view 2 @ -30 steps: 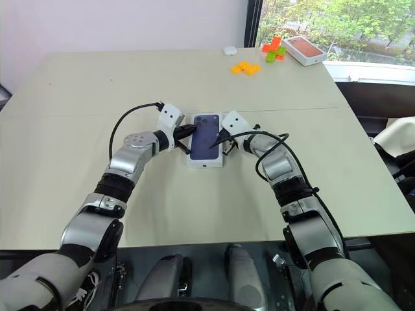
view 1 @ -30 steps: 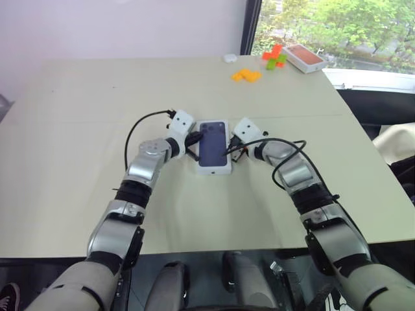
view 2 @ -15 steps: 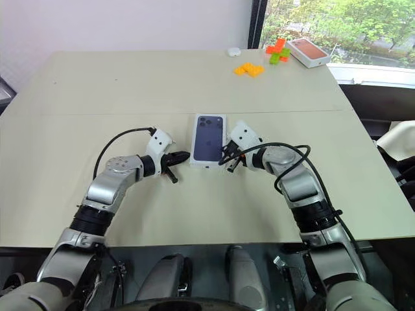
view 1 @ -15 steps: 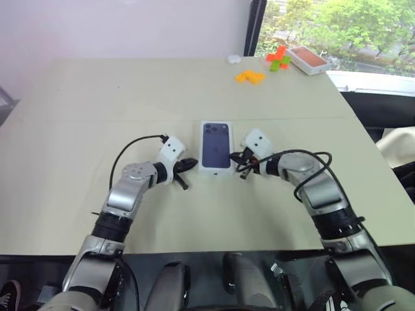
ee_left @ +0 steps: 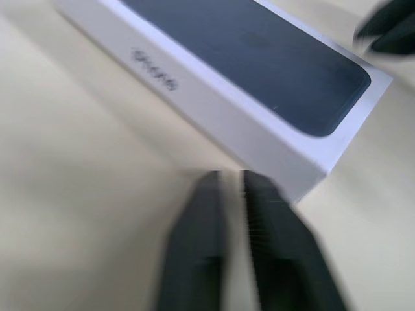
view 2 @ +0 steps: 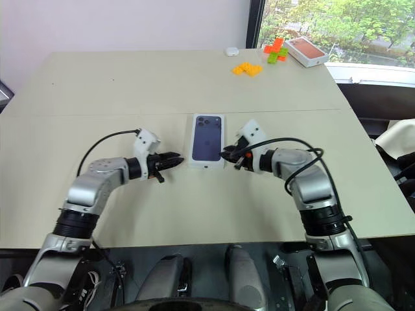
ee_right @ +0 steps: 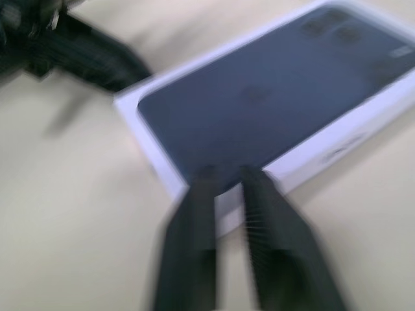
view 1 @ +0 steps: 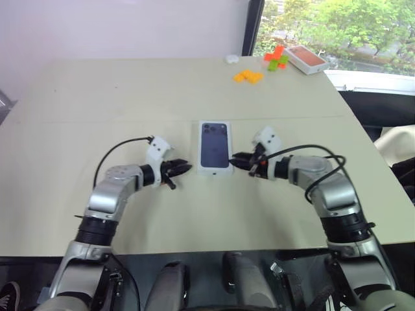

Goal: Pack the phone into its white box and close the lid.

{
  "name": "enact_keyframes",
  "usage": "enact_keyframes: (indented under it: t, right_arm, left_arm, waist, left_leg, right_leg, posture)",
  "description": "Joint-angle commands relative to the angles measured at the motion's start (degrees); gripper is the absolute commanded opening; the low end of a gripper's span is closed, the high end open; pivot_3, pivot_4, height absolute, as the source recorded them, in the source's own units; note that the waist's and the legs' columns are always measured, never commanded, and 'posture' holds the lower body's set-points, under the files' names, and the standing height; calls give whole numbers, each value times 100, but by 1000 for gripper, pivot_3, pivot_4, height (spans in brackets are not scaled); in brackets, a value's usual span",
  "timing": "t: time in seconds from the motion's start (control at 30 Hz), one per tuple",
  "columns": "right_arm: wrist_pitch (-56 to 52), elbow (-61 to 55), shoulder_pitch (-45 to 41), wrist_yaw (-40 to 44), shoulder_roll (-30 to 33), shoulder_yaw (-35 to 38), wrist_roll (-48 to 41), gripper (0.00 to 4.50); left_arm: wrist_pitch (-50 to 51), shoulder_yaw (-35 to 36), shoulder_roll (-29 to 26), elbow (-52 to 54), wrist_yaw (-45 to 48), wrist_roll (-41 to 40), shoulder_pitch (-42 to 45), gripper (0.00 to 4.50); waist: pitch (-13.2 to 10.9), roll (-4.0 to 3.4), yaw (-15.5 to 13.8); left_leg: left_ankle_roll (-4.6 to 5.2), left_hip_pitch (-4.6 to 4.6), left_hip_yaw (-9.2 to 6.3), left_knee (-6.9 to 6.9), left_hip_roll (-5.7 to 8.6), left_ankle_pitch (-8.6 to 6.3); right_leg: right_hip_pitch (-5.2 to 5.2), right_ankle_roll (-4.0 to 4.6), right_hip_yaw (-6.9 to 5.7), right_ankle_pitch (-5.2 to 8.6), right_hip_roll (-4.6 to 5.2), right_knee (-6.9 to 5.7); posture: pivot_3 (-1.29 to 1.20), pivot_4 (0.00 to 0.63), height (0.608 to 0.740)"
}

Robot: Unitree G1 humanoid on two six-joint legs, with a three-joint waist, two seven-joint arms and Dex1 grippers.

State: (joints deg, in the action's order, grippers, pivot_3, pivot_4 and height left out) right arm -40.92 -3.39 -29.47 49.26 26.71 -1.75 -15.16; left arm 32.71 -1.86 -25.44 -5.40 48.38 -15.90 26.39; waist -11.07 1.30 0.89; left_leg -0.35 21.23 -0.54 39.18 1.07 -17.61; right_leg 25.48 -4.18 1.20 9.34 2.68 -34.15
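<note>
- lid (view 1: pixel 214 147) sits on the white box, closed, dark blue phone picture facing up; the box itself is covered, only the lid's white side walls show
- phone not visible as such; the only dark rectangle in sight is the print on the lid
- closed box lies flat near the middle of the table (view 1: pixel 97 97), long side running away from the robot, camera cluster print at the far end
- left gripper (view 1: pixel 183 170) is just beside the box's left near corner, pointing at it, not touching; small gap of table between fingertips and the box wall
- left wrist view: the two black fingers (ee_left: pixel 201 240) stand close together with a thin slit between them, nothing held
- right gripper (view 2: pixel 228 154) is at the box's right edge, near end, tips very close to the wall; contact cannot be told from the head views
- right wrist view: fingers (ee_right: pixel 194 240) narrow, slim gap between them, empty, tips over the box's near edge
- both arms low over the table, grippers facing each other across the box
- far right corner of the table: orange-topped white box (view 1: pixel 305 58), red and green blocks (view 1: pixel 276 57) beside it, yellow-orange blocks (view 1: pixel 247 76) a bit nearer, small white round object (view 1: pixel 231 58) at the far edge
- window with green trees behind the far right corner
</note>
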Motion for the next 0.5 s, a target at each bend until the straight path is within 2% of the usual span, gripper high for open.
enact_keyframes:
  t: [0.03,0.13,0.17,0.3,0.5]
  right_arm:
    - [354,-280,-26,164,239,369,-303,2829]
    - [515,-278,109,378,546,554,-473,4342]
    - [557,-280,153,459,646,597,-535,4476]
    - [679,-158,232,634,981,741,-642,4476]
    - [1140,95,277,878,1337,783,-634,4476]
  left_arm:
    - [-371,497,-256,189,212,-325,-86,2825]
    - [-573,792,-647,150,577,-512,-224,4323]
    - [-662,864,-768,93,650,-525,-260,4469]
    - [-975,1072,-1222,-258,912,-493,-378,4469]
    - [-1229,1367,-1526,-559,1034,-606,-523,4469]
  waist:
    - [0,0,-5]
    - [-1,0,-4]
    - [-1,0,-4]
    - [-1,-1,-5]
    - [-1,0,-4]
  left_leg:
    - [0,1,0,0,0,0]
    - [1,3,1,0,1,0]
    - [1,4,2,0,1,-1]
    - [1,3,4,0,1,-1]
    - [1,5,7,0,0,-1]
  right_leg:
    - [0,0,0,0,0,2]
    - [1,0,0,0,1,4]
    - [1,0,0,1,1,4]
    - [0,0,0,1,2,5]
    - [1,-5,0,5,1,9]
  posture:
    - [0,150,740]
    - [0,150,740]
    - [0,150,740]
    - [0,150,740]
    - [0,150,740]
